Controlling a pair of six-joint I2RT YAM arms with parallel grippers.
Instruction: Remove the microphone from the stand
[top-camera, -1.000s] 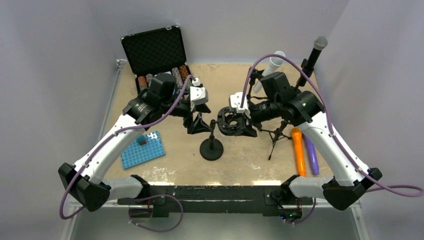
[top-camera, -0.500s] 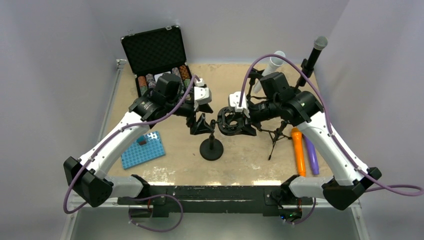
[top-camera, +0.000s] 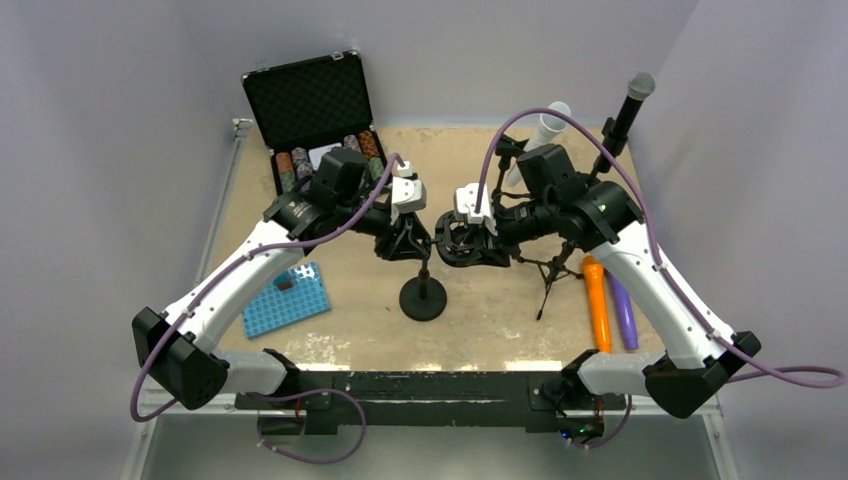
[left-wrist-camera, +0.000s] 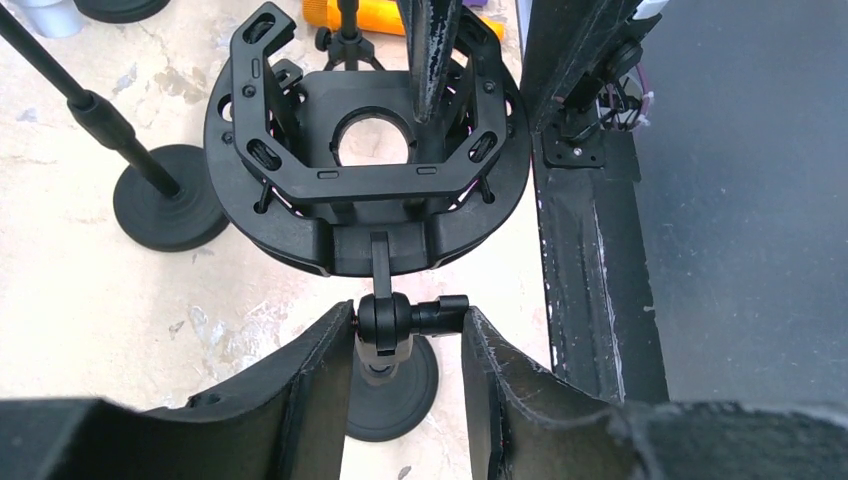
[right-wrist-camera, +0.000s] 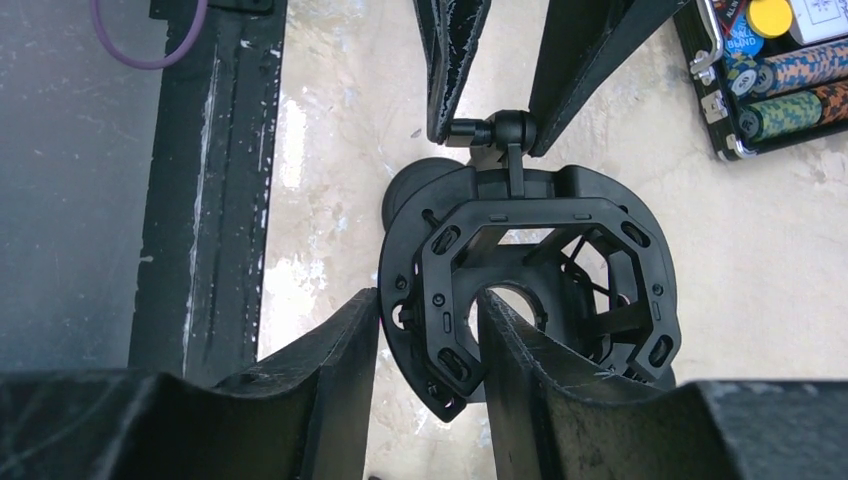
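Centrally, right gripper (right-wrist-camera: 428, 305) clenched on shock mount (right-wrist-camera: 530, 215) rim, left gripper (left-wrist-camera: 407, 314) pinching its pivot knob (left-wrist-camera: 385, 322).

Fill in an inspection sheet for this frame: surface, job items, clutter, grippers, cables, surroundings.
Surface: tan table, scuffed, with white patches near the front edge.
Job's things: microphone mounted on a tripod stand at rear right, neither gripper on it.
Clutter: empty shock mount on a round-base stand at centre; open chip case; blue rack; white tube; orange stick; purple stick.
Grippers: left gripper pinches the swivel joint under the shock mount; right gripper clamps the mount's rim.
Cables: purple cables run along both arms, clear of the fingers.
Surroundings: plain grey walls; nothing else seen.
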